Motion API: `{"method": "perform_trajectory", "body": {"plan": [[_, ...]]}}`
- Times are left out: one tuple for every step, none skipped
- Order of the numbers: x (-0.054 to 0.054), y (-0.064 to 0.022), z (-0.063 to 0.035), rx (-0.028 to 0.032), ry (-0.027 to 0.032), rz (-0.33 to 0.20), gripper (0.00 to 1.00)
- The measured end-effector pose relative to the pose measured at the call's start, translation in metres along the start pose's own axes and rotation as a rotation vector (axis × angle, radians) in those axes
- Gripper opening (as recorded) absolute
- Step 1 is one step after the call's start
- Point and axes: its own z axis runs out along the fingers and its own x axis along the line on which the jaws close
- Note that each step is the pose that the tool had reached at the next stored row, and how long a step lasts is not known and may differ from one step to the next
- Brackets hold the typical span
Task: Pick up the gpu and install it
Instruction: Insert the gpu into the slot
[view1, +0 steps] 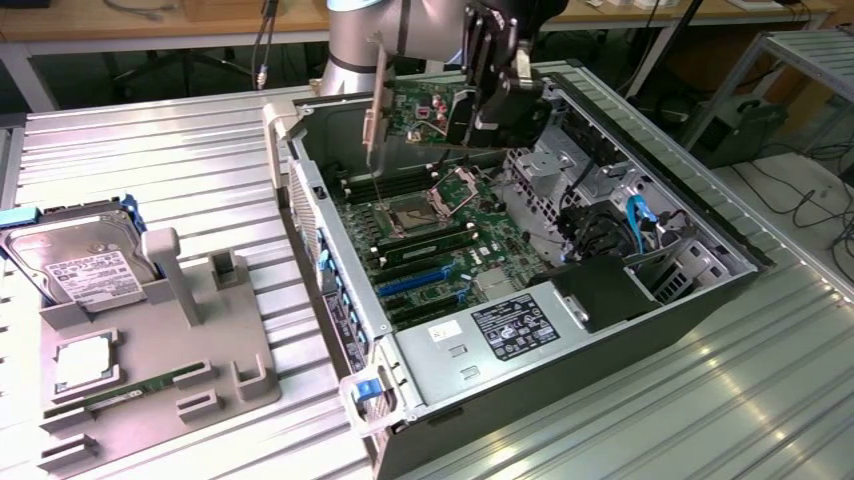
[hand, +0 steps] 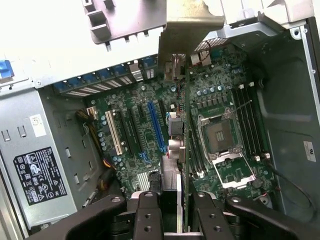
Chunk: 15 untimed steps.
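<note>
Ribbed metal bench (view1: 174, 160) carries everything. On it we note an open computer case (view1: 707, 300), lying on its side with the inside facing up. Inside the case: a green motherboard (view1: 441, 240) across the floor, a grey power supply (view1: 461, 350) with a black label at the near end, and blue expansion slots (view1: 414, 282) beside it, nothing seated in them. A bare processor socket (view1: 407, 215) sits farther in.

At the exterior view's left, a grey holder tray (view1: 160, 330) stands apart from the case. It holds a silver hard drive (view1: 83, 258) upright-tilted at its far end, and a memory stick (view1: 134, 388) lying low in a slot.

The gpu (view1: 416, 108) hangs on edge above the case's far end, clear of the motherboard, its pale bracket toward the exterior view's left. The claw (view1: 467, 125) is clenched on the gpu, one finger on each face.
</note>
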Motion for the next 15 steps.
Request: {"method": "perform_trajectory", "body": {"plan": [[0.0,0.0,0.0,-0.0001,0.0,-0.007,0.28],[0.0,0.0,0.0,-0.0003,0.0,-0.013,0.28],[0.0,0.0,0.0,-0.0004,0.0,-0.02,0.28],[0.0,0.0,0.0,-0.0005,0.0001,-0.027,0.28],[0.0,0.0,0.0,-0.0006,0.0001,-0.034,0.28],[0.0,0.0,0.0,-0.0008,0.0001,-0.045,0.28],[0.0,0.0,0.0,-0.001,0.0001,-0.057,0.28],[0.0,0.0,0.0,-0.0012,0.0001,-0.067,0.28],[0.0,0.0,0.0,-0.0014,0.0001,-0.077,0.28],[0.0,0.0,0.0,-0.0015,0.0001,-0.084,0.28],[0.0001,0.0,0.0,-0.0016,0.0001,-0.094,0.28],[0.0001,0.0,0.0,-0.0018,0.0001,-0.101,0.28],[0.0,0.0,0.0,-0.0019,0.0002,-0.11,0.28],[0.0001,0.0,0.0,-0.0021,0.0003,-0.117,0.28],[0.0001,0.0,0.0,-0.0022,0.0002,-0.124,0.28]]}}
